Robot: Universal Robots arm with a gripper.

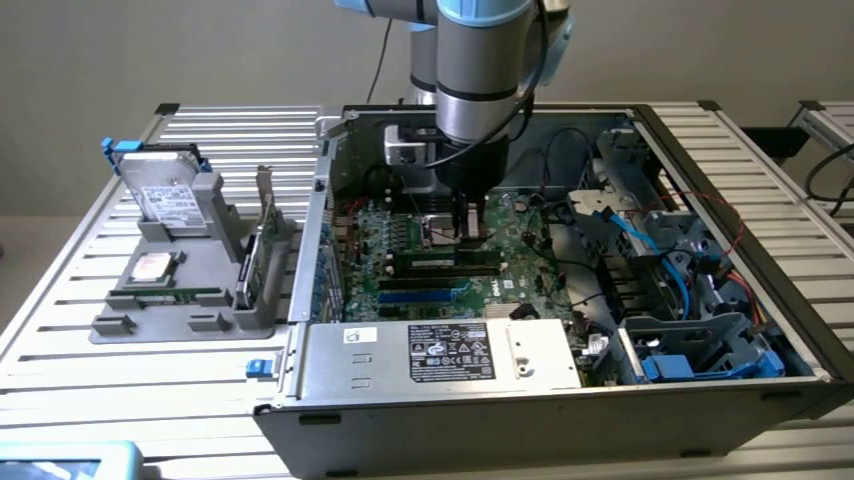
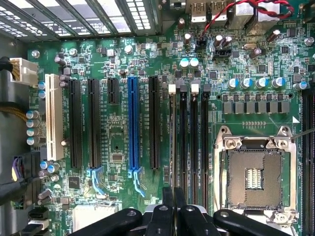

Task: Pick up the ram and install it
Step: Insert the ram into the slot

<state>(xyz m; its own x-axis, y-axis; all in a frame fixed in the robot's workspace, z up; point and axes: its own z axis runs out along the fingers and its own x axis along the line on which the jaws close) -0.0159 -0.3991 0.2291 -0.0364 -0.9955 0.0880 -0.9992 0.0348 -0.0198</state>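
Green motherboard (image 2: 118, 142), one blue slot rail (image 2: 133, 123) among black, empty CPU socket (image 2: 253, 172) — jaws pressed together over memory slots (image 2: 194, 137)

Plain beige wall (image 1: 200, 50) behind slatted metal table (image 1: 134, 390)

Matt black gripper (image 2: 173, 191) fingers (image 2: 167, 209) pinch the ram (image 2: 172, 142), a thin green board. Beneath the gripper, the motherboard (image 2: 118, 129) is glossy green, with a smooth blue plastic slot (image 2: 133, 123). Beside the gripper sits a bright metal socket frame (image 2: 256, 143). Around the gripper stands a dull grey sheet-metal case (image 1: 534, 420).
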